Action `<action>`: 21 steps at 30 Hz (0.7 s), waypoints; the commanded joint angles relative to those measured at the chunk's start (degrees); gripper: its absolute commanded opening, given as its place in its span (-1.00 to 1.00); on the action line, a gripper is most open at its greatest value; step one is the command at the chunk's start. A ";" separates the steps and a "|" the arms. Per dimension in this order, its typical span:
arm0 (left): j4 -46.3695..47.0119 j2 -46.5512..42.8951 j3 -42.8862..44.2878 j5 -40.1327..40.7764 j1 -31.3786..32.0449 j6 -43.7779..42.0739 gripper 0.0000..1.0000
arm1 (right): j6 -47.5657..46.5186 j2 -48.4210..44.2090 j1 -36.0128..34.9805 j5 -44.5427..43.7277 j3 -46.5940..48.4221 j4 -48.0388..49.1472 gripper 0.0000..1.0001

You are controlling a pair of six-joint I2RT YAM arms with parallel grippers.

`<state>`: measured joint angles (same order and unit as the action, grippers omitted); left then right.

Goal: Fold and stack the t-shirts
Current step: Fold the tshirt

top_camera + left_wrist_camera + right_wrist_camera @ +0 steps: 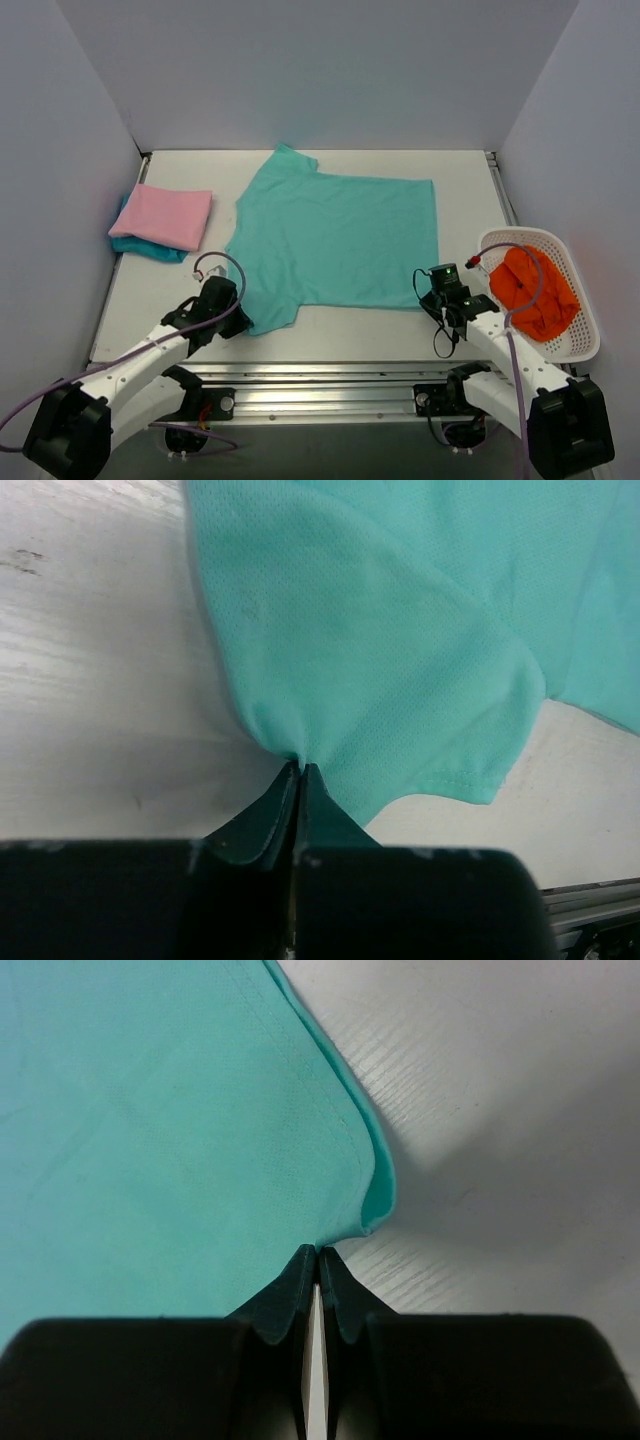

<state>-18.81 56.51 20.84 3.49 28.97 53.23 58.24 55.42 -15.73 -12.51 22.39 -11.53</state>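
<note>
Now left end effector (300, 771) and right end effector (317, 1253) pinch the mint-teal t-shirt (340, 235).

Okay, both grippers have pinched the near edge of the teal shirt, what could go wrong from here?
1. The left gripper and right gripper each hold only a small tuck of the mint-teal shirt at their fingertips, so it could slip out when lifted.
2. The left holds the sleeve and the right holds the hem corner, so the fold may come out skewed.

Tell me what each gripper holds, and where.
Both pinch the mint shirt: left gripper at the near sleeve, right gripper at the near hem corner.
</note>
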 commanded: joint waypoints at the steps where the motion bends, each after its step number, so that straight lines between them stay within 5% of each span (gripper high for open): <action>1: -7.45 -5.08 3.41 3.01 0.82 -1.02 -0.95 | -0.58 -3.90 0.43 -1.37 0.46 -5.07 -1.00; 7: -12.13 -9.23 8.33 5.74 0.82 -1.99 -0.95 | -0.67 -6.90 0.43 -2.86 3.27 -7.89 -1.00; 21: -8.53 5.79 25.46 10.14 0.30 -5.24 -0.95 | -4.36 2.92 0.52 -6.91 11.18 -1.58 -1.00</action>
<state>-29.36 59.94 41.17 11.14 29.52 49.76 55.96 55.57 -15.70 -15.92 30.63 -14.94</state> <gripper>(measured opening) 0.036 0.004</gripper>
